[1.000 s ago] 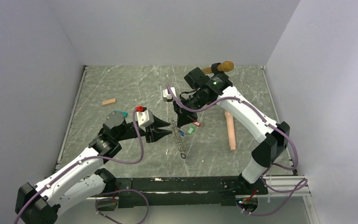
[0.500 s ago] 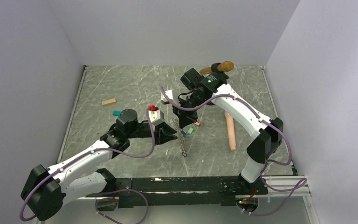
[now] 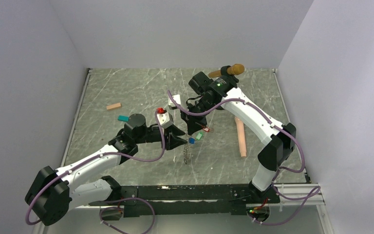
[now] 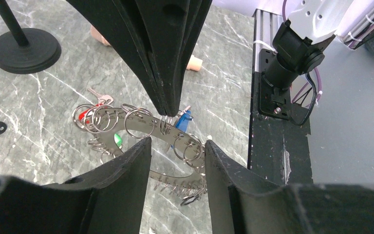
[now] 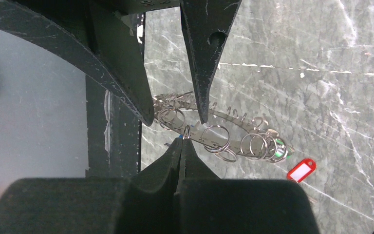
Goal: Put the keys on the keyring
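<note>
The keyring [image 3: 187, 152] is a long metal loop carrying several split rings, and it hangs from my right gripper [image 3: 191, 131]. In the right wrist view that gripper [image 5: 185, 139] is shut on one small ring of the keyring [image 5: 214, 127]. My left gripper [image 4: 177, 143] is open, with its fingers either side of the keyring [image 4: 141, 124] and not touching it. The right fingers [image 4: 168, 73] come down just beyond it. A blue tag [image 4: 184, 121] and a green tag [image 4: 118, 141] lie on the table below the rings. A red tag [image 5: 302, 170] and its key [image 4: 97, 95] lie on the table.
A black round-based stand [image 4: 26, 44] is at the back left of the left wrist view. A pink rod [image 3: 241, 136], a wooden-headed tool [image 3: 231, 69], a white block [image 3: 174, 100], a pink block [image 3: 113, 106] and a teal piece [image 3: 122, 118] lie around. The black base rail [image 4: 277, 146] runs nearby.
My left arm has moved slightly right and down, and its jaws have spread a little. The hanging keyring has shifted slightly left.
</note>
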You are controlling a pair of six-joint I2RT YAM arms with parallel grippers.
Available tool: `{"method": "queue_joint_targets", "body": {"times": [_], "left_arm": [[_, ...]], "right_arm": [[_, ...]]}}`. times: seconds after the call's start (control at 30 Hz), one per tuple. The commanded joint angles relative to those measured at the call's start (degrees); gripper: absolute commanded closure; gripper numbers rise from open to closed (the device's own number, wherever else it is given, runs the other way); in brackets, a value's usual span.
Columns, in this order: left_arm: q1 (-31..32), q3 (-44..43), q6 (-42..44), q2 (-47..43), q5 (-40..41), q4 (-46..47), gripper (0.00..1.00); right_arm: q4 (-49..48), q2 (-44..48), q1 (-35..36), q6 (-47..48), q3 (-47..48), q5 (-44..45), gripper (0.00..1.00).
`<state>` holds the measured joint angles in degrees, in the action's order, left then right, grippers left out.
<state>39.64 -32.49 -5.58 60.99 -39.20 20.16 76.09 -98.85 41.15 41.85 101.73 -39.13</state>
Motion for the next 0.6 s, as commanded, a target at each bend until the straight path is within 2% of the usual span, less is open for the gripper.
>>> {"method": "queue_joint_targets", "body": {"times": [0.0, 0.2, 0.43, 0.57], "left_arm": [[0.18, -1.72, -1.91, 0.85, -0.89, 6.11, 0.53], [0.24, -1.94, -3.76, 3.17, -2.5, 9.26, 0.59], [0.22, -2.66, -3.24, 4.06, -2.94, 8.58, 0.74], [0.24, -2.84, -3.13, 3.85, -2.78, 8.02, 0.77]], "right_arm": [[0.7, 1.16, 0.34, 0.44, 1.98, -2.39, 1.0], [0.3, 1.36, 0.34, 0.34, 1.81, -2.91, 1.0], [0.31, 1.25, 0.34, 0.45, 1.63, -3.47, 1.0], [0.34, 1.36, 0.32, 0.61, 1.22, -3.62, 1.0]]}}
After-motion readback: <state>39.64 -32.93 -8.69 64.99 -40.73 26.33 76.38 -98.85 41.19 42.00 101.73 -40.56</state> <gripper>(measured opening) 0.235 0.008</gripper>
